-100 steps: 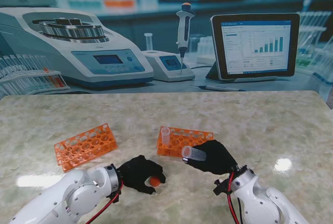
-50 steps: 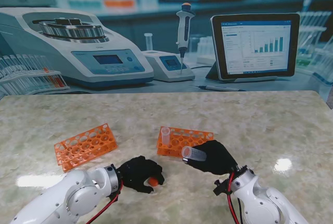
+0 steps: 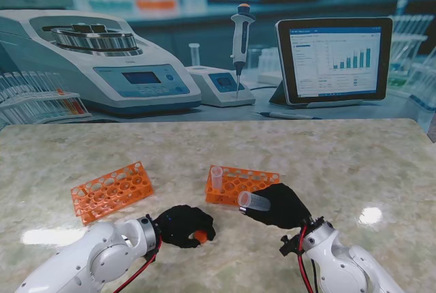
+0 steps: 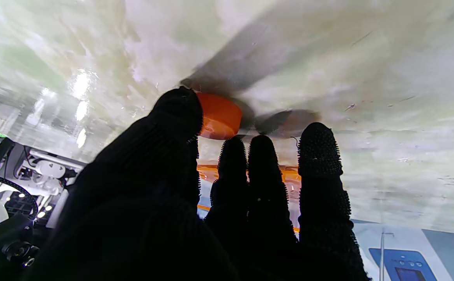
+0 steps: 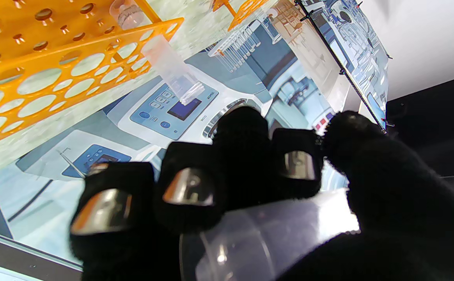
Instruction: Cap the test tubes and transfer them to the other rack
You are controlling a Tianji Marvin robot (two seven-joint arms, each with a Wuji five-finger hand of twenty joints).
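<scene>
L arm comes in from the near-left corner, forearm lying low over the table point(image 3: 354, 157). Left hand point(image 3: 182, 225) is palm-down, fingers curled onto the marble, w/ the orange cap point(image 3: 200, 237) tucked under the fingertips at the hand's right edge. Left wrist view: cap point(image 4: 218, 116) sits flat on the table, thumb point(image 4: 178, 113) touching one side, other fingertips just beside it. Full pinch or only contact: can't tell, so L hand's grip state is unclear.

R arm rises from the near-right corner, wrist bent up. Right hand point(image 3: 281, 206) is clenched around a clear test tube point(image 3: 253, 201), held roughly horizontal above the table, open mouth pointing left toward the L hand, no cap on it. Right wrist view shows the tube point(image 5: 266, 238) wrapped by fingers point(image 5: 190, 183).

Tube and cap are near each other but apart.

Right rack point(image 3: 253, 180) lies just beyond the R hand, w/ one uncapped tube point(image 3: 216, 178) upright at its left end. Left rack point(image 3: 112, 191) sits farther from me than the L hand.
</scene>
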